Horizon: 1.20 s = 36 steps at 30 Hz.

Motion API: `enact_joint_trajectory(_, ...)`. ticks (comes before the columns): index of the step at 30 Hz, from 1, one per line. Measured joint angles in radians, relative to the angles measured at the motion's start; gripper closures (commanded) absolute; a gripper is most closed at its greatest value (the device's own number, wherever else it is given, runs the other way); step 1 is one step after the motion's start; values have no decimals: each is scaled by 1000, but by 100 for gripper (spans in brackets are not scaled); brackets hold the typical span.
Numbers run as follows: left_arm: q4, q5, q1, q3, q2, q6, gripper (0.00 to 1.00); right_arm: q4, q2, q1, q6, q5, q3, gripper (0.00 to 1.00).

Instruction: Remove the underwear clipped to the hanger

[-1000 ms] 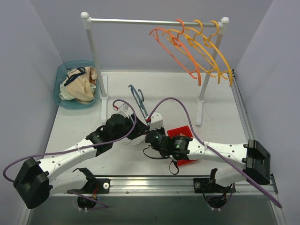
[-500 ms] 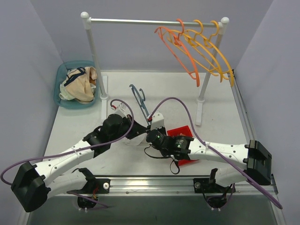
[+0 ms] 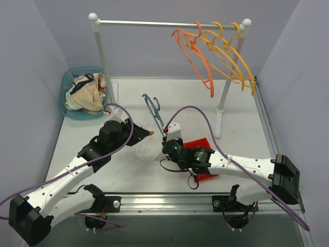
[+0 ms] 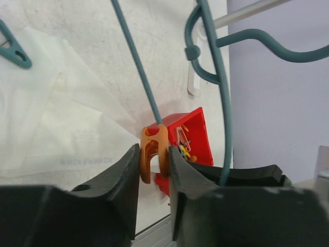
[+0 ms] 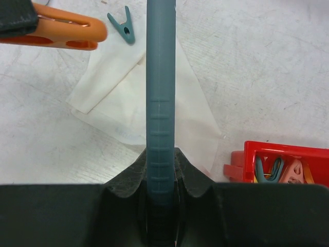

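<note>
A plain white underwear [image 3: 146, 151] lies flat on the table between the arms; it also shows in the left wrist view [image 4: 56, 128] and the right wrist view [image 5: 128, 98]. My left gripper [image 3: 145, 135] is shut on an orange clothespin [image 4: 153, 153], held clear of the cloth, also in the right wrist view [image 5: 64, 32]. My right gripper [image 3: 167, 142] is shut on the bar of the teal hanger [image 5: 160, 92], whose hook [image 3: 150, 104] points to the back. A cream underwear with dark trim [image 3: 81, 87] lies in the teal basket [image 3: 69, 78].
A teal clothespin [image 5: 123, 24] lies loose on the table by the white cloth. A red box [image 3: 200, 149] of pegs sits under my right arm. A white rail [image 3: 164, 23] with orange and yellow hangers [image 3: 221, 51] stands at the back. A peach-tan cloth [image 3: 98, 85] is in the basket.
My left gripper has pulled back to the left with the orange clothespin, away from the hanger. The white underwear now shows uncovered. The orange hangers on the rail have swung.
</note>
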Motion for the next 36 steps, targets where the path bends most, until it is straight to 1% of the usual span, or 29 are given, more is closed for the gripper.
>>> enact_joint_trajectory(2, -36, -25, 0, 0, -13, 30, 50, -17, -11, -14, -15, -25, 8, 100)
enact_joint_trajectory(3, -51, -37, 0, -3, -16, 43, 35, -34, -15, -23, -23, -40, 20, 100)
enact_joint_trajectory(5, -58, -56, 0, -29, -25, 65, 24, -64, -16, -40, -34, -68, 60, 100)
enact_joint_trajectory(6, -54, -61, 0, -50, -30, 67, 13, -69, -18, -47, -41, -81, 80, 100)
enact_joint_trajectory(8, -40, -60, 1, -107, -39, 75, 3, -74, -30, -55, -48, -97, 107, 100)
enact_joint_trajectory(10, -4, -40, 1, -175, -39, 84, 6, -81, -53, -60, -48, -110, 114, 100)
enact_joint_trajectory(13, 68, 11, -1, -228, -16, 106, 6, -100, -84, -71, -47, -131, 115, 100)
enact_joint_trajectory(17, 198, 74, -20, -227, 60, 179, 6, -132, -92, -86, -35, -164, 130, 100)
enact_joint_trajectory(20, 283, 104, -58, -222, 113, 262, 6, -165, -92, -95, -19, -185, 153, 100)
enact_joint_trajectory(27, 400, 120, -173, -187, 170, 493, 6, -212, -92, -123, 10, -251, 195, 100)
enact_joint_trajectory(29, 431, 112, -190, -187, 170, 551, 2, -220, -92, -134, 16, -272, 197, 100)
enact_joint_trajectory(32, 483, 105, -193, -195, 171, 607, 29, -231, -92, -149, 26, -308, 197, 100)
enact_joint_trajectory(33, 497, 104, -193, -200, 172, 620, 46, -233, -92, -150, 29, -318, 197, 100)
enact_joint_trajectory(36, 536, 105, -193, -210, 187, 654, 62, -236, -92, -157, 32, -343, 197, 100)
